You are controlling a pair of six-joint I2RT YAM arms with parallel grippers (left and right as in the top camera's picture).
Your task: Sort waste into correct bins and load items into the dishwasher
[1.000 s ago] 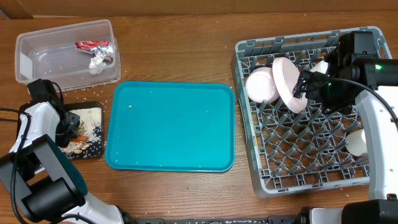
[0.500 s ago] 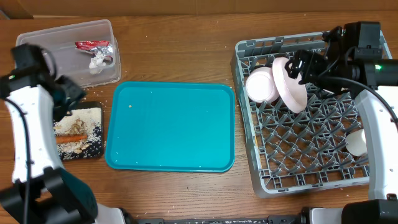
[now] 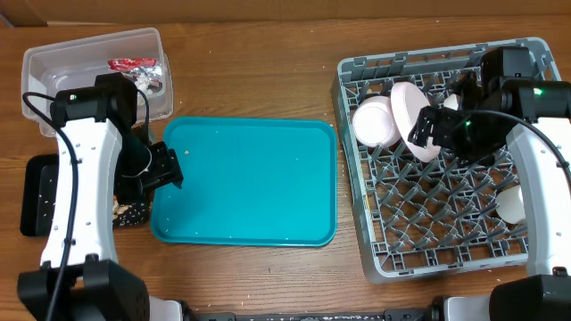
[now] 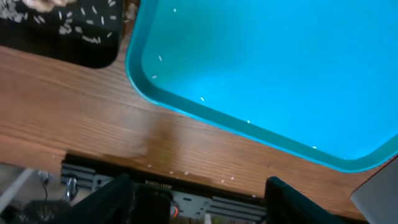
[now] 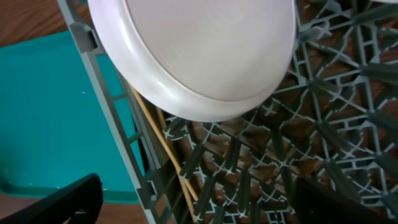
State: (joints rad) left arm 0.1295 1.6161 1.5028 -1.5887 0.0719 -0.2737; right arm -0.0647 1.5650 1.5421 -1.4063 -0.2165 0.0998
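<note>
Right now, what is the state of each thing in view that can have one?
left gripper, open, empty.
right gripper, open, empty.
plate, on edge in the dish rack.
clear tub, holds red wrapper and foil wad.
teal tray, a few grains only.
black tray, scraps in it, partly hidden.

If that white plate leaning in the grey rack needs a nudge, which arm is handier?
Probably the right: the right claw hangs open beside the plate, over the rack. The left claw is far off, at the edge of the teal tray.
</note>
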